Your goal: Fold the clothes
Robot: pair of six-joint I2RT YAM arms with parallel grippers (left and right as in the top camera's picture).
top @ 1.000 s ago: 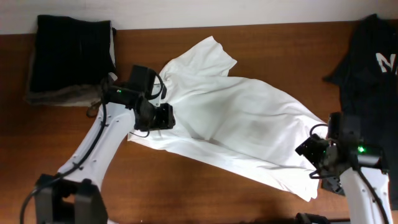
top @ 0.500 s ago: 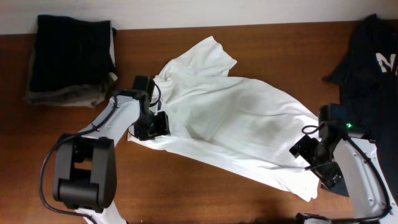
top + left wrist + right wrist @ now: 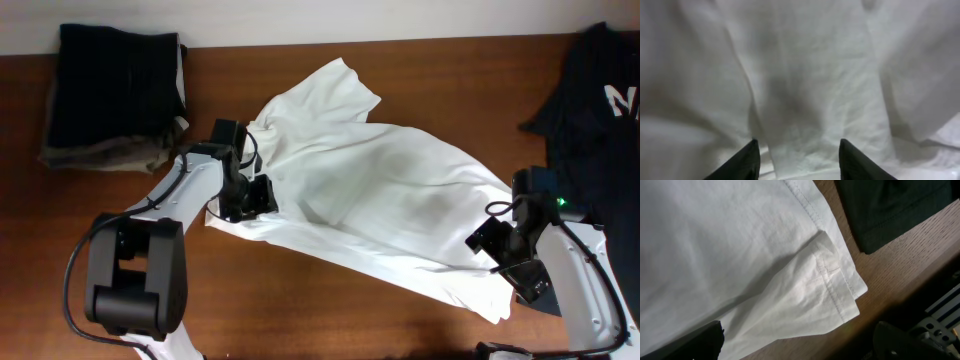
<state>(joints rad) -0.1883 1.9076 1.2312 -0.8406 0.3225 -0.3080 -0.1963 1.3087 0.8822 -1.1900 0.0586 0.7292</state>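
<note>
The white T-shirt (image 3: pixel 380 190) lies spread and wrinkled across the middle of the brown table, slanting from upper left to lower right. My left gripper (image 3: pixel 258 195) is low over the shirt's left edge, open, with cloth between its fingertips (image 3: pixel 799 150). My right gripper (image 3: pixel 492 243) is open over the shirt's lower right corner; its wrist view shows the stitched hem corner (image 3: pixel 832 285) lying on the wood between the fingers (image 3: pixel 800 342).
A folded black garment (image 3: pixel 115 85) lies on a grey-brown one at the back left. A dark navy garment (image 3: pixel 590 90) with white lettering lies at the right edge, and shows in the right wrist view (image 3: pixel 890 205). The table's front edge is near the right arm.
The left arm moved down, and its gripper settled lower onto the shirt's left edge. The right gripper lowered slightly. The shirt has barely moved.
</note>
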